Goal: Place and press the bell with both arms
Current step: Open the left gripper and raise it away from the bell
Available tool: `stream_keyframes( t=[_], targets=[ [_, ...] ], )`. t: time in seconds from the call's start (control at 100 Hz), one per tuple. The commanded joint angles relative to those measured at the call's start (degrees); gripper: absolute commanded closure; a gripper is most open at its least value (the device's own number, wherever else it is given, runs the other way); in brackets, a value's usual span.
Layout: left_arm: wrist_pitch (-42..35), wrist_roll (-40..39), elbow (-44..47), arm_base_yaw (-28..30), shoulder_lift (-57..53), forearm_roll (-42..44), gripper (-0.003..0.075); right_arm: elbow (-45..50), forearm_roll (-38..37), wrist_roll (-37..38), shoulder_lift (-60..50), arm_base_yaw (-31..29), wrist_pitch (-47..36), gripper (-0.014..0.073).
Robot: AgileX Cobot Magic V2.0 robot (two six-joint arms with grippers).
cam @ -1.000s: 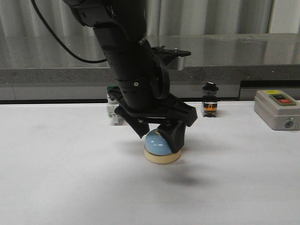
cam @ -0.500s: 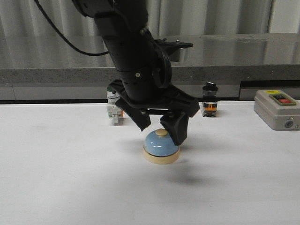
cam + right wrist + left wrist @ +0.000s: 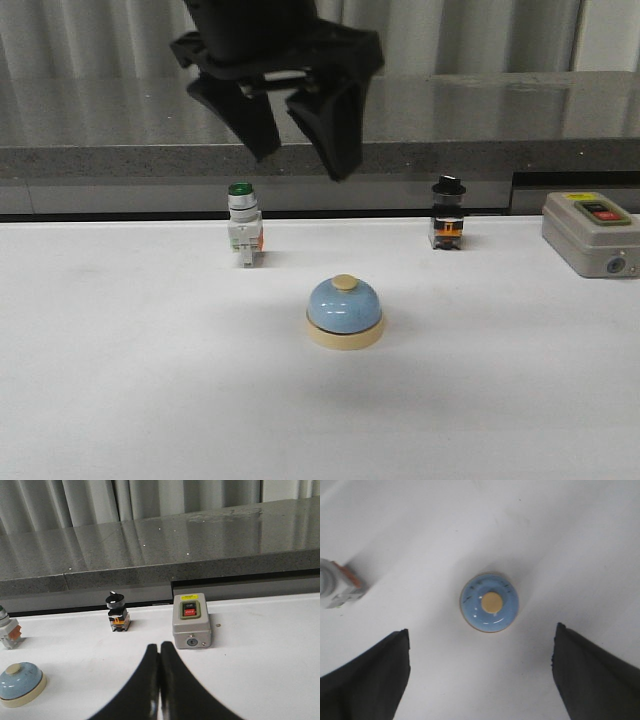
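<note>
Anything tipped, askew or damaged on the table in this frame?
Nothing stands out. The bell sits flat and upright on the table, free of the open left end effector above it. The green-capped switch and grey box stand upright.

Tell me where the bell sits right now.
In the front view the bell stands upright on the white table, near its middle, nearer the camera than the green-capped pushbutton and black selector switch, below the open left claw.
</note>
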Motion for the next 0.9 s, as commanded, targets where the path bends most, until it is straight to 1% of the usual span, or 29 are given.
stream_keyframes(
  t=[0.0, 0.25, 0.51, 0.65, 0.89],
  targets=[
    [-1.16, -0.14, -0.28, 2.06, -5.54, 0.14, 0.0165, -1.12, 0.06, -0.39, -1.14, -0.24, -4.57, 0.0658],
    [-3.47, -0.69, 6.45, 10.59, -12.20, 0.14, 0.0165, -1.12, 0.06, -0.39, -1.14, -0.24, -4.57, 0.0658],
    [-9.41, -2.22, 18.43, 20.51, -22.59, -0.42, 0.0165, -1.12, 0.06, -0.39, -1.14, -0.24, -4.57, 0.0658],
    [-13.79, -2.22, 25.72, 23.99, -29.83, -1.21, 0.0165, -1.12, 0.06, -0.39, -1.14, -0.24, -4.57, 0.0658],
    [-19.47, -3.64, 37.41, 26.61, -43.20, -1.34, 0.0166, -1.12, 0.06, -0.39, -1.14, -0.24, -4.57, 0.0658]
  ],
)
